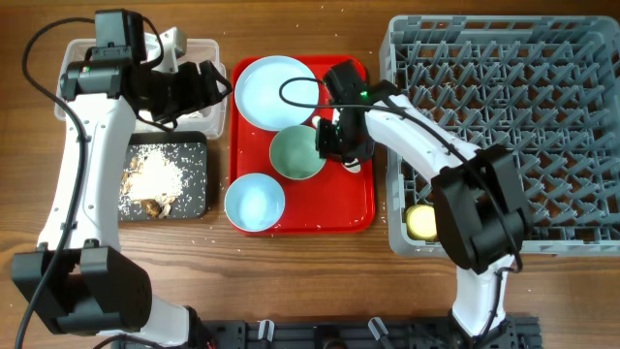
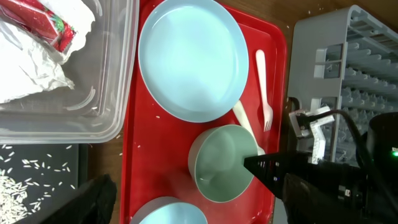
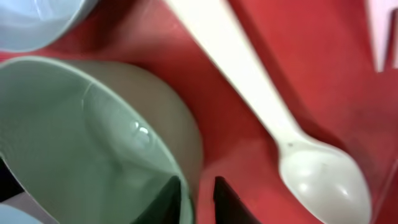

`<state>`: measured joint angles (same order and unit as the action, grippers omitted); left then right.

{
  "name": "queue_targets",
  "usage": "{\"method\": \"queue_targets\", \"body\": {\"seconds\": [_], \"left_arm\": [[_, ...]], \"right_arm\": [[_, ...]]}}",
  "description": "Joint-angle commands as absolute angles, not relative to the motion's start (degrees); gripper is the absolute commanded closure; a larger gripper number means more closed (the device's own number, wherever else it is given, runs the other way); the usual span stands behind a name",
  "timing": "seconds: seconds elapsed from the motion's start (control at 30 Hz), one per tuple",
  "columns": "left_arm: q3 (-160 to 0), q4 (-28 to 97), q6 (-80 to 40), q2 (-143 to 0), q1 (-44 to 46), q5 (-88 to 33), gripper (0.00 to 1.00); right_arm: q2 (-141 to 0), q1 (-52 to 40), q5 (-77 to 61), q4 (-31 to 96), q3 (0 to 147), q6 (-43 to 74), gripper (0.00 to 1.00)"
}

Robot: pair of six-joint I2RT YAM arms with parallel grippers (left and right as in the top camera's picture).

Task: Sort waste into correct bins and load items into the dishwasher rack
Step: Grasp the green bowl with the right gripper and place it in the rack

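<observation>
My right gripper (image 1: pixel 334 139) is on the red serving tray (image 1: pixel 344 208), shut on the rim of a greenish pale bowl (image 1: pixel 295 155). In the right wrist view one finger is inside the bowl (image 3: pixel 74 137) and one outside, gripper (image 3: pixel 202 198). The white spoon (image 3: pixel 311 174) lies beside it and the white fork (image 2: pixel 263 87) further right. The pale blue plate (image 1: pixel 274 89) and a second pale blue bowl (image 1: pixel 255 202) are on the same tray. My left gripper (image 1: pixel 199 85) is open and empty over the clear tub (image 1: pixel 208 48), which holds the napkin (image 2: pixel 31 68) and the wrapper (image 2: pixel 53 22).
The black tray (image 1: pixel 194 145) holds rice-like crumbs (image 1: pixel 155 174) and brown bits. The grey dishwasher rack (image 1: pixel 504 126) stands at the right, with the yellow cup (image 1: pixel 421 221) in its near left corner. A few crumbs lie scattered on the wooden table.
</observation>
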<state>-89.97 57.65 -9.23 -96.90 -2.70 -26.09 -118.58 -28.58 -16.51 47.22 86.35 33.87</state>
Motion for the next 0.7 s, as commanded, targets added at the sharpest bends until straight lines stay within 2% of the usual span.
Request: {"method": "queue_targets", "body": {"seconds": [0.0,0.17,0.3,0.43,0.5,0.6,0.67], "left_arm": [[-90.8,57.7,-9.5,-96.1,-2.7,-25.4,0.0],[-90.8,57.7,-9.5,-96.1,-2.7,-25.4,0.0],[-90.8,57.7,-9.5,-96.1,-2.7,-25.4,0.0],[-90.8,57.7,-9.5,-96.1,-2.7,-25.4,0.0],[-90.8,57.7,-9.5,-96.1,-2.7,-25.4,0.0],[-90.8,57.7,-9.5,-96.1,-2.7,-25.4,0.0],[-90.8,57.7,-9.5,-96.1,-2.7,-25.4,0.0]], "right_arm": [[-119.2,-29.5,-16.6,47.2,86.7,33.2,0.96],[-118.2,-29.3,-16.6,47.7,86.7,33.0,0.96],[-107.1,-26.2,-8.9,50.2,87.4,32.6,0.96],[-87.5,-22.4,21.6,52.9,87.5,35.2,0.96],[-82.9,-22.4,36.8,53.7,87.5,35.0,0.96],[-83.0,-22.4,55.6,51.9,87.5,31.7,0.96],[-86.0,-22.4,62.2,48.4,87.5,26.5,0.96]]}}
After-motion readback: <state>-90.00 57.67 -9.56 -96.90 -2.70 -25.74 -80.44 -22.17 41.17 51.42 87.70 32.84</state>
